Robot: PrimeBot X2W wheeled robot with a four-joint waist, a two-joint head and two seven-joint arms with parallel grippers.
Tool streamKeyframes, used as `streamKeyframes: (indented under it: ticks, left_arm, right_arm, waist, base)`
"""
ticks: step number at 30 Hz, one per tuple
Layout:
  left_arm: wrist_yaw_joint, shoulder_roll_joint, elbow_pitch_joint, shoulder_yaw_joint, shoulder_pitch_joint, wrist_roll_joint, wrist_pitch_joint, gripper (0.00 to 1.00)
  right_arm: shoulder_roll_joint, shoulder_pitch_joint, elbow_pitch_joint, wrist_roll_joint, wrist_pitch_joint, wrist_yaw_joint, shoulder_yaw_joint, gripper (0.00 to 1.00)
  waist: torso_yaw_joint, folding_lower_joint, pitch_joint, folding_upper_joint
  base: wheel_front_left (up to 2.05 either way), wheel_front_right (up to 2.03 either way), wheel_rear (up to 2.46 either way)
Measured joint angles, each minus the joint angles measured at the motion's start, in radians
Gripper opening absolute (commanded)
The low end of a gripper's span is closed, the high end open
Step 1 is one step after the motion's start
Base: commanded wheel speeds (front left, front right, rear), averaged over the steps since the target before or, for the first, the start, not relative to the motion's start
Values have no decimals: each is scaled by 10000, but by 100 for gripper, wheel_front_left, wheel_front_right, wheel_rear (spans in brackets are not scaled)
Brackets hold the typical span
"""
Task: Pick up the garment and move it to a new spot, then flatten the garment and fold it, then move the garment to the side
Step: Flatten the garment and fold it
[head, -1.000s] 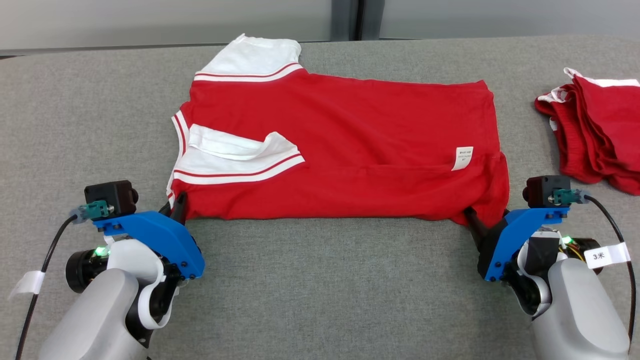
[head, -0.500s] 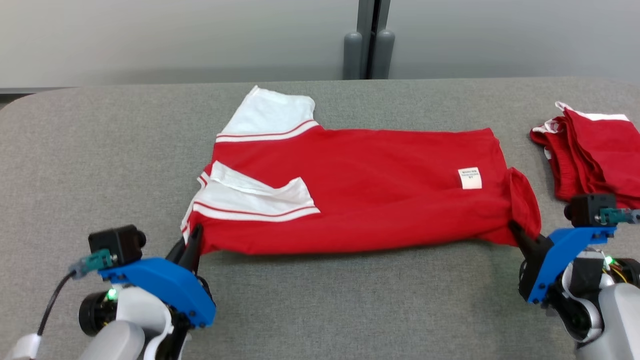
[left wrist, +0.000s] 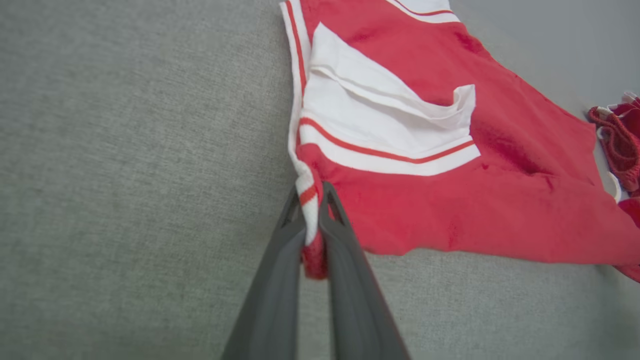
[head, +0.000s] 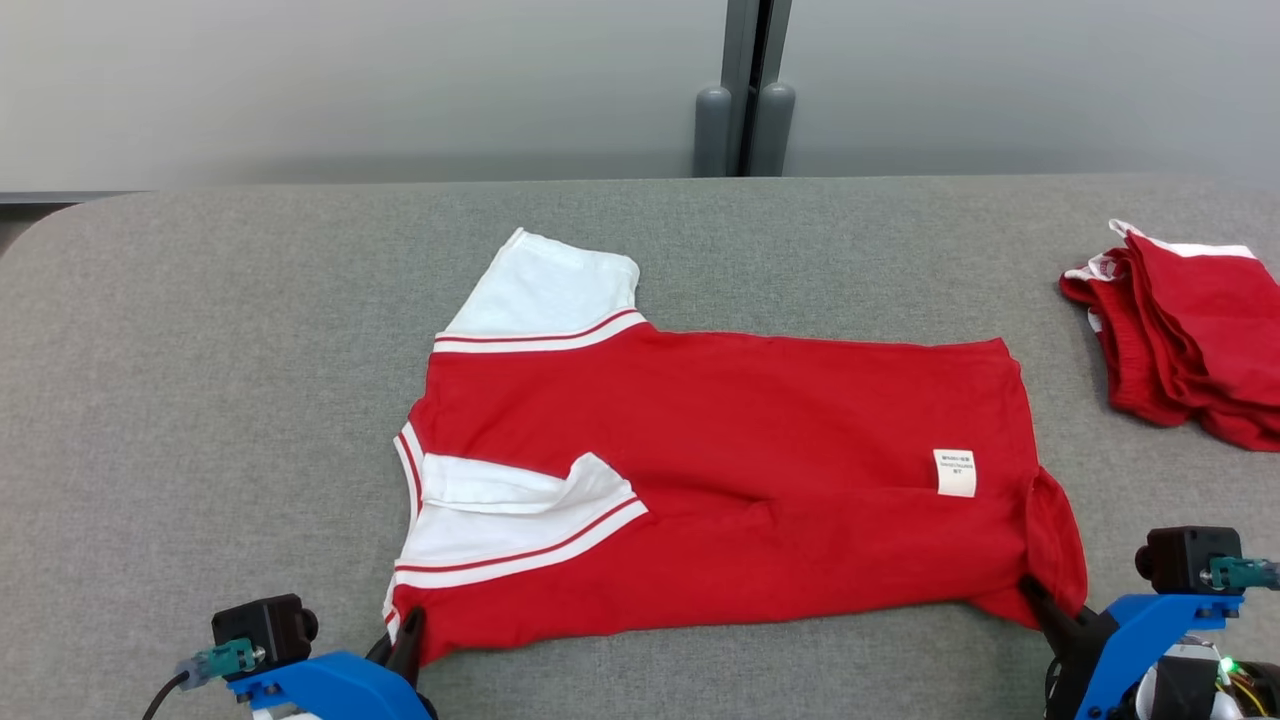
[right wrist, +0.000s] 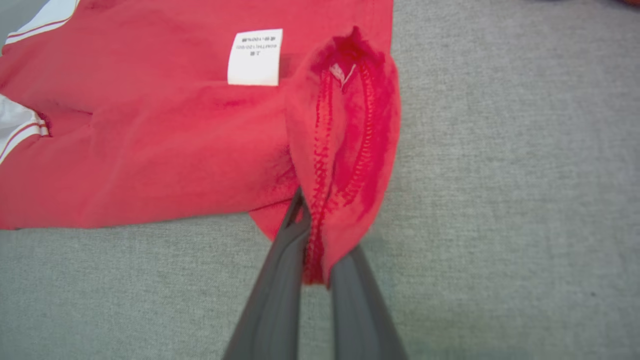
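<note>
Red with white sleeves and red-striped trim, the garment [head: 720, 470] lies spread on the grey tabletop [head: 200, 400], around the middle and toward the near edge. Its neck end is to the left and its hem to the right. One white sleeve [head: 545, 285] points away from the robot; the other sleeve [head: 510, 510] is folded over onto the red body. A white label [head: 955, 472] sits near the hem. The left hand [head: 405, 640] is clamped on the near left corner, with striped trim pinched between its fingers [left wrist: 272, 300]. The right hand [head: 1035, 600] is clamped on the near hem corner, where the cloth bunches up and shows its stitched seam. Well apart at the right lies a pile of red clothes [head: 1190, 330].
</note>
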Motion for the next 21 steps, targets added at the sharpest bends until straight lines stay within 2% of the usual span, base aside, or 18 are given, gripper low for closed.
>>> streamKeyframes:
  ticks: [1,3,4,5,6,13,21]
  left_arm:
    - [-2,2,77,-8,22,-4,15,0]
    - [-2,-2,203,15,19,-25,0,0]
    - [-2,6,293,13,18,-12,-15,38]
    - [2,10,359,33,14,29,-86,82]
    - [27,17,401,59,-10,71,-161,100]
    - [-155,562,633,-188,-1001,882,-128,100]
    - [-777,1118,635,-384,-3976,1806,863,100]
  right_arm:
    - [56,14,-2,-75,-17,0,-38,0]
    - [201,34,-2,-102,-104,0,-128,48]
    - [245,37,0,-196,-111,0,-142,100]
    - [274,38,-2,-280,-153,0,-159,100]
    - [303,38,-2,-324,-209,0,-186,100]
    - [435,36,-464,-635,-564,0,-493,100]
    - [431,-434,-1839,-932,-539,0,-301,100]
  waist:
    - [-17,0,5,0]
    - [-64,0,12,0]
    - [-91,0,17,0]
    - [-112,0,23,0]
    - [-130,0,31,0]
    - [-227,0,64,0]
    - [-726,2,581,0]
  base:
    - [0,0,0]
    - [0,0,0]
    - [0,0,0]
    - [0,0,0]
    - [0,0,0]
    - [0,0,0]
    - [0,0,0]
